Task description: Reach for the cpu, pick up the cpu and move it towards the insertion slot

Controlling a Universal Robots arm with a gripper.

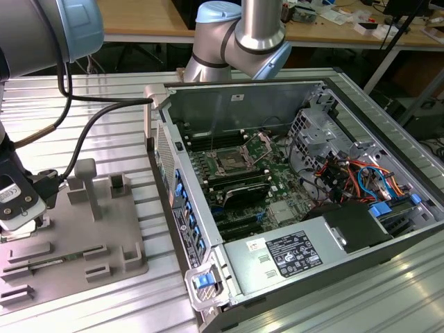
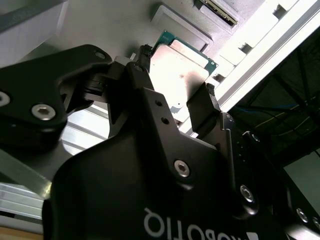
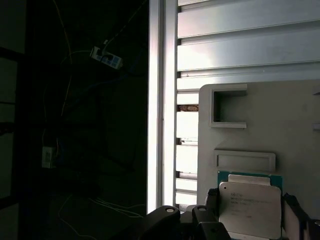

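One cpu [image 3: 250, 207]; one insertion slot [image 1: 229, 164]; one grey tray [image 1: 69, 232]; one computer case [image 1: 236, 104]

- Cpu [image 3: 250, 202]: lower edge cut off in the first wrist view. Near part hidden behind the gripper [image 2: 176, 75] in the second wrist view. The gripper is holding the cpu.
- Gripper: cut off by the exterior view's left edge.
- Tray [image 1: 104, 232]: its end runs off the exterior view's left.
- Arm [image 1: 244, 31]: upper links cut off at that view's top.
- Slot [image 1: 231, 164]: too small to tell how the levers lie.
- Case [image 1: 236, 104]: near corner cut off at the bottom edge.
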